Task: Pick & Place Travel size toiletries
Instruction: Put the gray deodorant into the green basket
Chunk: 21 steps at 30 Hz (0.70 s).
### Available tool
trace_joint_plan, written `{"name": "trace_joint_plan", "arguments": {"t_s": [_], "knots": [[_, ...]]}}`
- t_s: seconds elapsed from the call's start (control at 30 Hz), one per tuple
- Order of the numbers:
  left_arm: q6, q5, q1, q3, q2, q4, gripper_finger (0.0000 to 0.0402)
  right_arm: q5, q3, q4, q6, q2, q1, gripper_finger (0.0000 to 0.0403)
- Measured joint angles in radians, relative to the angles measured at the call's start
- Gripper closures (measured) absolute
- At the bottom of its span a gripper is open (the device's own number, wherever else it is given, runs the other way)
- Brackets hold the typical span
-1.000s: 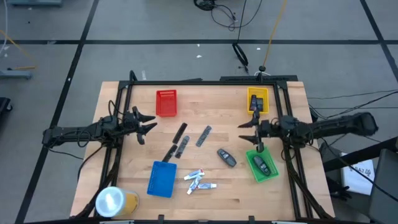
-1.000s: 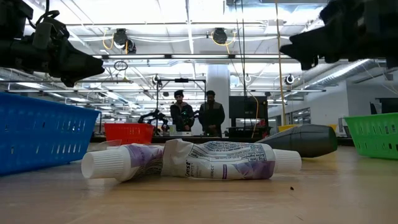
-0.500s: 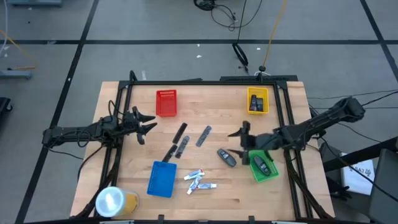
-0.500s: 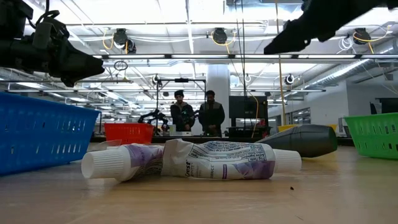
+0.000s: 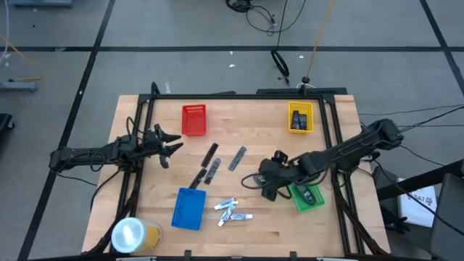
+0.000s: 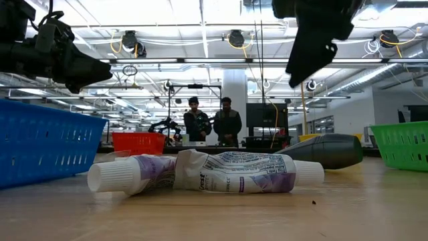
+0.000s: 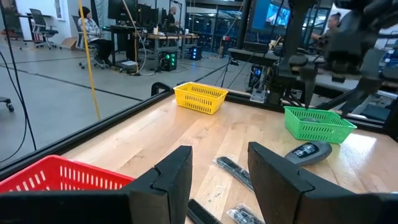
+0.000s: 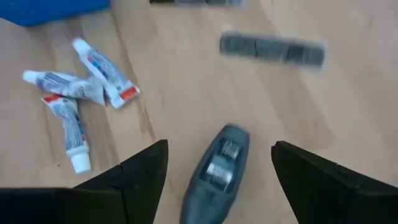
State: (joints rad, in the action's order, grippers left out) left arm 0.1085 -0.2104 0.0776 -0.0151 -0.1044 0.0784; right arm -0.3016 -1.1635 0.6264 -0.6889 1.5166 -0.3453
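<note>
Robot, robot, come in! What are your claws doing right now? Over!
Right gripper open, empty, above the dark oval piece on the table. Left gripper open, empty, waiting at the left side. Nothing in the way.

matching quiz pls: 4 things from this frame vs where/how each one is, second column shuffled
Things:
1. right gripper
2. left gripper
3. toothpaste tubes
4. yellow tray

Places/states:
A. far right corner area of the table
B. lying loose on the wood right of the blue tray
C. open, above the dark oval piece beside the green tray
D. empty, at the table's left edge near the red tray

Pairs: 1-C, 2-D, 3-B, 4-A
</note>
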Motion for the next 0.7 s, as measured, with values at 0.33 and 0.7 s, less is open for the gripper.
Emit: {"name": "trace_joint_plan", "arguments": {"t_s": [0.33, 0.7], "knots": [[0.000, 0.000, 0.000, 0.000, 0.000, 0.000, 0.0247, 0.162, -0.002, 0.039, -0.155, 0.140, 0.044, 0.0124], [0.000, 0.000, 0.000, 0.000, 0.000, 0.000, 0.0247, 0.255, -0.002, 0.070, -0.137, 0.233, 0.087, 0.0125]]}}
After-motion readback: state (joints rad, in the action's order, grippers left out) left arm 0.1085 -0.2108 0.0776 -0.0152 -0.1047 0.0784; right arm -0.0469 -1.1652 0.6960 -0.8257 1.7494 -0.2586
